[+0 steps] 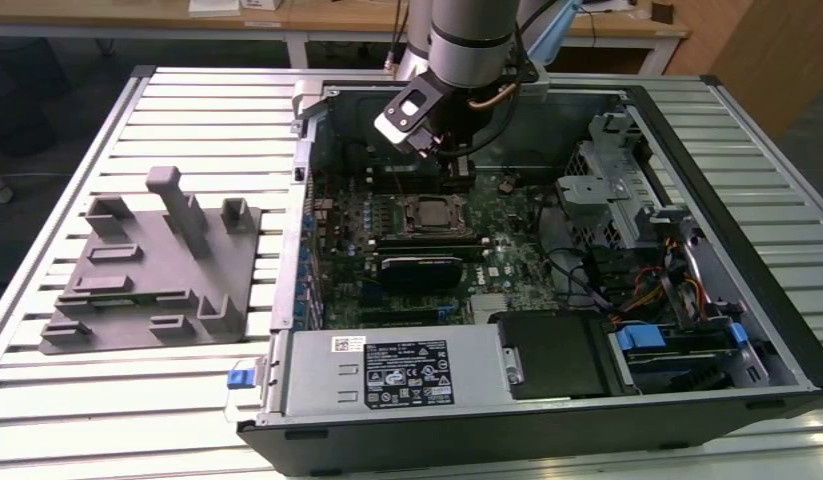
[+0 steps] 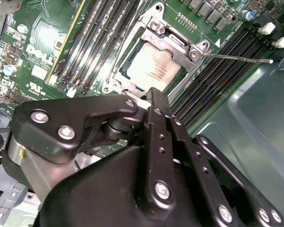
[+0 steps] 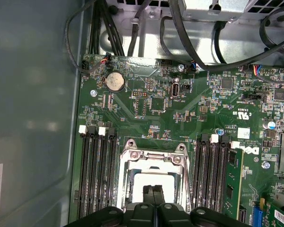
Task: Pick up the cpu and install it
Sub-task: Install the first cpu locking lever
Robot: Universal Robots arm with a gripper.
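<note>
The cpu [image 2: 153,69], a pale silver square, lies flat inside the metal socket frame [image 2: 154,29] on the green motherboard; it also shows in the first wrist view [image 3: 138,182] and in the exterior view [image 1: 431,212]. My gripper [image 3: 154,189] hangs just above it, black fingers pressed together with nothing between them. In the second wrist view the gripper [image 2: 154,93] points down at the cpu's near edge, and its black linkage hides the board below. In the exterior view the gripper [image 1: 451,168] sits inside the open computer case, slightly behind the socket.
A thin socket lever [image 2: 236,57] sticks out beside the frame. Memory slots [image 3: 97,175] flank the socket on both sides. Black cables [image 3: 194,42] run along the case wall. A grey fixture plate [image 1: 158,270] with upright posts stands on the slatted table at the exterior view's left.
</note>
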